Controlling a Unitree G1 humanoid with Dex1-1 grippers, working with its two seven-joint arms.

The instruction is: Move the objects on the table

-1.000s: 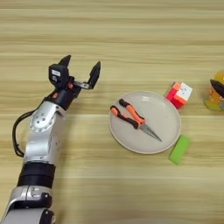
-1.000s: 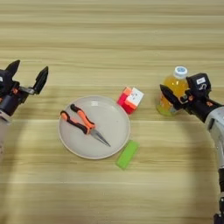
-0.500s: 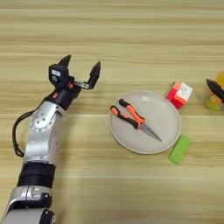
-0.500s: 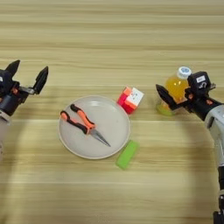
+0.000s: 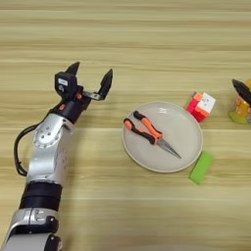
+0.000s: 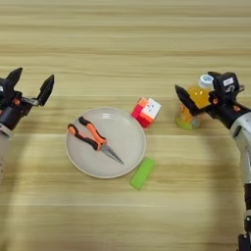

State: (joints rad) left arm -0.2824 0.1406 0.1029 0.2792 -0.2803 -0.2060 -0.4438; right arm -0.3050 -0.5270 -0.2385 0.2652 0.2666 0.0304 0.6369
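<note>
showing right gripper [image 6: 195,100] at the 3 o'clock edge of table [image 6: 122,39], fingers spread around orange-juice bottle [image 6: 192,105]: one black finger visible on the bottle's 9 o'clock side, the other hidden behind it toward the wrist. cannot tell whether the fingers press the bottle or merely bracket it. bottle tilted, white cap leaning toward 1 o'clock, base low at 7 o'clock; judged to be tipped by the gripper rather than standing free. contents orange, label band greenish near the base.

left gripper [image 5: 90,82] at 9 o'clock, well apart from every object, two fingers splayed wide in a v, holding nothing; judged idle, kept clear of the centre.

puzzle cube [image 6: 146,111] just beyond the plate's 2 o'clock rim, between plate and bottle, apart from both; red, orange and white faces showing, turned corner-on.

needle-nose pliers [image 6: 93,140] lying flat on round pale plate [image 6: 130,130], handles orange and black toward 10 o'clock, closed metal tips toward 4 o'clock; one handle end reaching over the rim. plate near the table's centre.

green block [image 6: 142,172] at the plate's 5 o'clock, just outside the rim, long axis running 1 to 7 o'clock.

judged step: taking up the bottle, with cube and pliers not yet handled.
</note>
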